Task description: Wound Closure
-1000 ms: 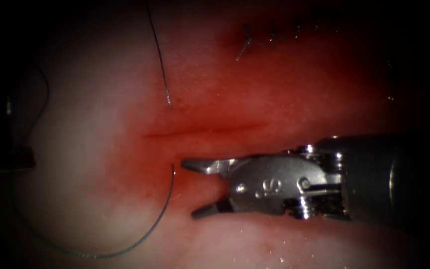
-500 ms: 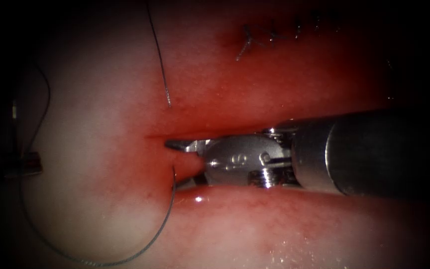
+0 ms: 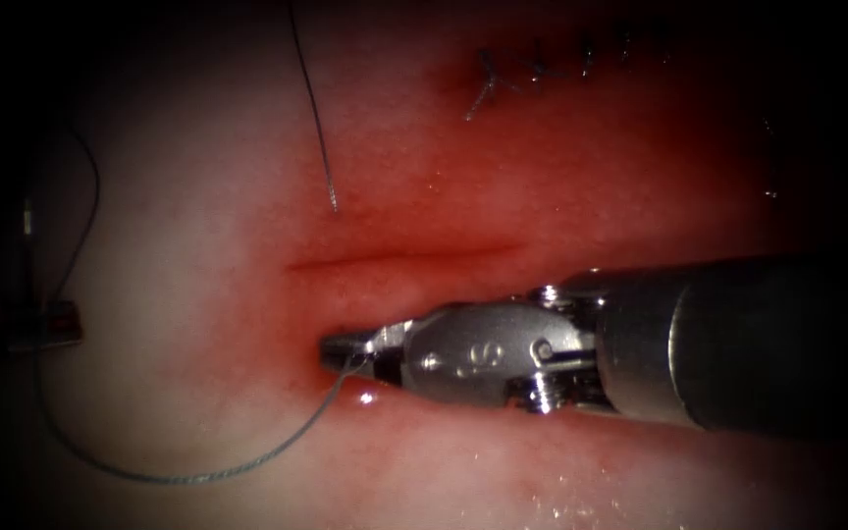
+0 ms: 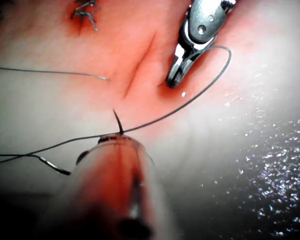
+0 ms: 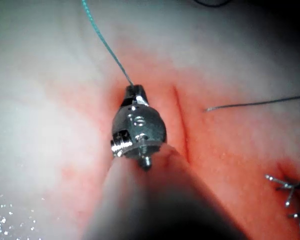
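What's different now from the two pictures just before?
The right tool, open and apart from the thread a second ago, pushed left toward the cut, then dropped just below it and shut on the thread where it leaves the tissue. The thread's arc now hangs flatter. The cut, the loose thread end above it and the finished stitches look unchanged.

dim dark-edged endoscope view, glare specks, blurred near shafts

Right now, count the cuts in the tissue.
2. An open cut just above the right tool, whose jaws grip the thread; a stitched cut farther up, to the right.
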You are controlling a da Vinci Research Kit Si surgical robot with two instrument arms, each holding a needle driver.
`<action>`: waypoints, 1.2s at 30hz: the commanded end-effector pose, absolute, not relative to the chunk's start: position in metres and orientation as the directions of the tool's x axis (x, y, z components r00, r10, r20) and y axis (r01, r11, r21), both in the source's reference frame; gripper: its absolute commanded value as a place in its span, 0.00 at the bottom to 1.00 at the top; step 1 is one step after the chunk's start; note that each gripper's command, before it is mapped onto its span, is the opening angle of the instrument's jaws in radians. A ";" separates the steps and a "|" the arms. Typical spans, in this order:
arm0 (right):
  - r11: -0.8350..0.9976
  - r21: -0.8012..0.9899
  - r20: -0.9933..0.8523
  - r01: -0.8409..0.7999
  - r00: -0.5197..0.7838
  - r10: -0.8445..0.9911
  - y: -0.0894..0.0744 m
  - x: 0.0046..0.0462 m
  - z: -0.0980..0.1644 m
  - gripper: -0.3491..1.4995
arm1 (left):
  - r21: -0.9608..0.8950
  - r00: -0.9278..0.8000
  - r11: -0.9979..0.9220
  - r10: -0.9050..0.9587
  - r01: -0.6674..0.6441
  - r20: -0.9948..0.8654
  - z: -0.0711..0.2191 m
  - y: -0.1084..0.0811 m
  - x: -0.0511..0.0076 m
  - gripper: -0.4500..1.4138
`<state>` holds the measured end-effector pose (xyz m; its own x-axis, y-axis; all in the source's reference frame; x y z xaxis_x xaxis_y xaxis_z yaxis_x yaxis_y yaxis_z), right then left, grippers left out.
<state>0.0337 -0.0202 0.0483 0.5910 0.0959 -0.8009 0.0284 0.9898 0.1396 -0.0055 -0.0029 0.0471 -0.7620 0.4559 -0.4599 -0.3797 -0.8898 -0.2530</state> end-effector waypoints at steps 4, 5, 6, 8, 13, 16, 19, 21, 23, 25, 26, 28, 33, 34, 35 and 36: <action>0.983 0.159 -0.793 0.088 0.605 0.074 -0.026 0.0346 0.044 0.00 | -0.253 -0.762 -0.890 0.456 -0.380 -0.460 0.048 -0.003 -0.0062 0.00; 0.982 0.161 -0.791 0.103 0.608 0.066 -0.027 0.0348 0.043 0.00 | -0.253 -0.763 -0.890 0.455 -0.379 -0.458 0.048 -0.003 -0.0062 0.00; 0.980 0.162 -0.790 0.113 0.611 0.060 -0.028 0.0350 0.042 0.00 | -0.252 -0.763 -0.890 0.455 -0.379 -0.458 0.048 -0.003 -0.0063 0.00; 0.977 0.169 -0.786 0.131 0.616 0.053 -0.029 0.0355 0.040 0.00 | -0.254 -0.765 -0.891 0.454 -0.377 -0.457 0.048 -0.003 -0.0063 0.00; 0.966 0.187 -0.772 0.179 0.635 0.032 -0.033 0.0375 0.036 0.00 | -0.253 -0.766 -0.891 0.453 -0.376 -0.456 0.048 -0.003 -0.0063 0.00; 0.961 0.198 -0.775 0.193 0.631 0.033 -0.035 0.0388 0.035 0.00 | -0.256 -0.766 -0.891 0.453 -0.375 -0.456 0.048 -0.003 -0.0063 0.00; 0.961 0.199 -0.773 0.191 0.634 0.034 -0.035 0.0396 0.035 0.00 | -0.256 -0.766 -0.891 0.453 -0.375 -0.457 0.048 -0.003 -0.0063 0.00; 0.962 0.201 -0.778 0.182 0.627 0.044 -0.034 0.0396 0.035 0.00 | -0.256 -0.766 -0.891 0.453 -0.374 -0.457 0.048 -0.003 -0.0062 0.00; 0.977 0.184 -0.790 0.105 0.607 0.083 -0.032 0.0388 0.036 0.34 | -0.256 -0.766 -0.891 0.453 -0.374 -0.457 0.048 -0.003 -0.0062 0.00; 0.985 0.169 -0.802 0.028 0.584 0.121 -0.030 0.0379 0.037 0.67 | -0.256 -0.766 -0.891 0.453 -0.374 -0.456 0.048 -0.003 -0.0062 0.00; 0.987 0.161 -0.807 0.000 0.575 0.132 -0.029 0.0374 0.037 0.77 | -0.256 -0.766 -0.891 0.453 -0.374 -0.456 0.048 -0.003 -0.0062 0.00; 0.992 0.116 -0.818 -0.055 0.561 0.127 -0.026 0.0363 0.038 0.92 | -0.256 -0.766 -0.891 0.453 -0.375 -0.456 0.048 -0.003 -0.0062 0.00; 0.988 0.080 -0.829 -0.133 0.541 0.140 -0.022 0.0338 0.039 0.95 | -0.252 -0.768 -0.894 0.447 -0.370 -0.458 0.048 -0.003 -0.0062 0.00; 0.988 0.076 -0.829 -0.136 0.542 0.139 -0.022 0.0335 0.040 0.95 | -0.252 -0.768 -0.894 0.447 -0.370 -0.458 0.048 -0.003 -0.0062 0.00; 0.988 0.074 -0.828 -0.136 0.544 0.136 -0.021 0.0333 0.040 0.94 | -0.252 -0.770 -0.895 0.446 -0.369 -0.456 0.048 -0.003 -0.0062 0.00; 0.988 0.072 -0.830 -0.133 0.541 0.133 -0.021 0.0331 0.040 0.94 | -0.252 -0.770 -0.895 0.446 -0.369 -0.456 0.048 -0.003 -0.0062 0.00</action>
